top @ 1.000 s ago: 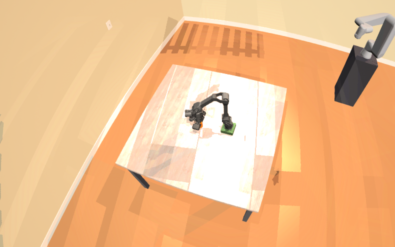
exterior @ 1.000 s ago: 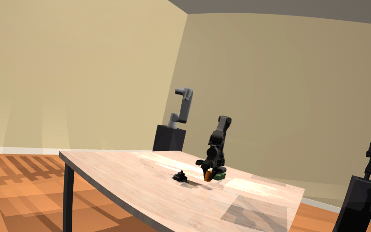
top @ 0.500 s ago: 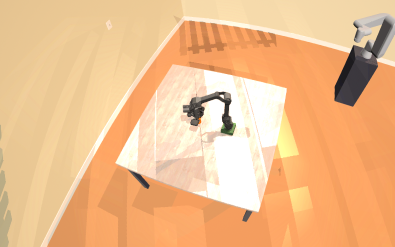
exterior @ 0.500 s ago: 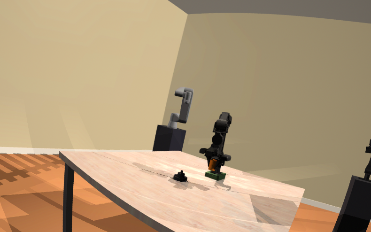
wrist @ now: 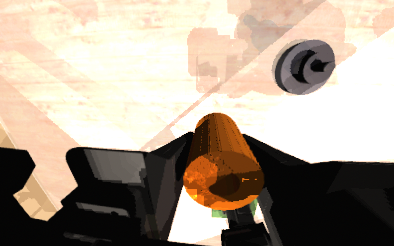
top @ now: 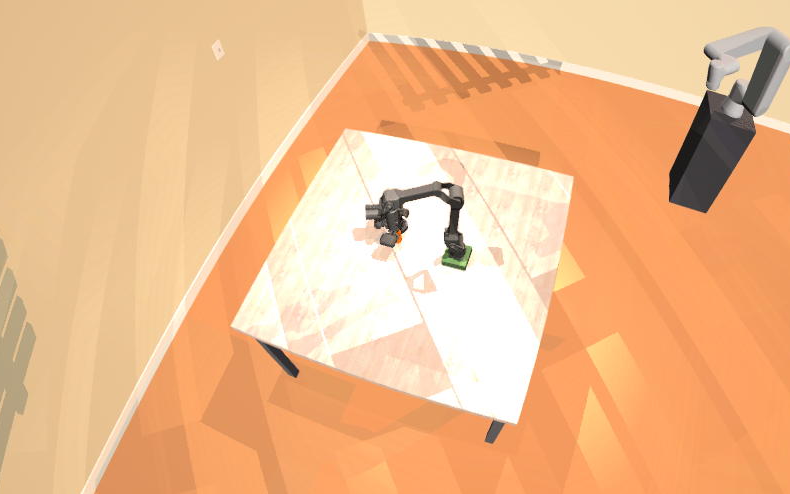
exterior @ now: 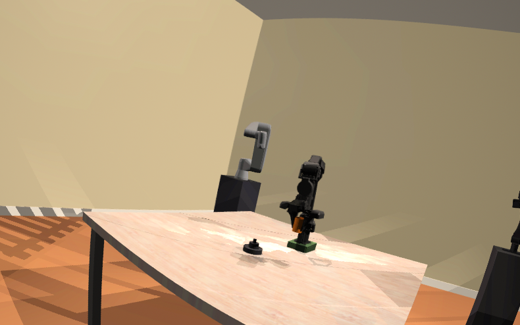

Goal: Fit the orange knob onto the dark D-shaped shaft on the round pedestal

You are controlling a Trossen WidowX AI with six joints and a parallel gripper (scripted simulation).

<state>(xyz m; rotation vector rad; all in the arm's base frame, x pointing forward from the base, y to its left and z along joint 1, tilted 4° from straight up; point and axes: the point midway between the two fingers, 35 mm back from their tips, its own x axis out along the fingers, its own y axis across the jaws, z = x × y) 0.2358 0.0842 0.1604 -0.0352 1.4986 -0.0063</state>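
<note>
The orange knob (top: pixel 399 237) (exterior: pixel 297 225) (wrist: pixel 219 137) is a cylinder held off the table. My gripper (top: pixel 397 235) (exterior: pixel 298 226) (wrist: pixel 216 137) is shut on it, with one finger on either side. The knob's end nearest the wrist camera shows a dark patch; its far end is hidden. The black round pedestal (exterior: pixel 252 249) (wrist: pixel 292 84) stands on the table, with the dark shaft (exterior: pixel 255 240) (wrist: pixel 321 66) upright at its centre. In the wrist view it lies above and right of the knob, apart from it. The shaft's flat side cannot be made out.
The wooden table (top: pixel 385 331) (exterior: pixel 197 266) carries my arm's green base (top: pixel 457 258) (exterior: pixel 302 245). A grey arm (top: pixel 769 67) (exterior: pixel 259 149) on a dark stand is beyond the table, and another black arm (exterior: pixel 517 230) stands at the right. Strong light and shadow patches cross the table.
</note>
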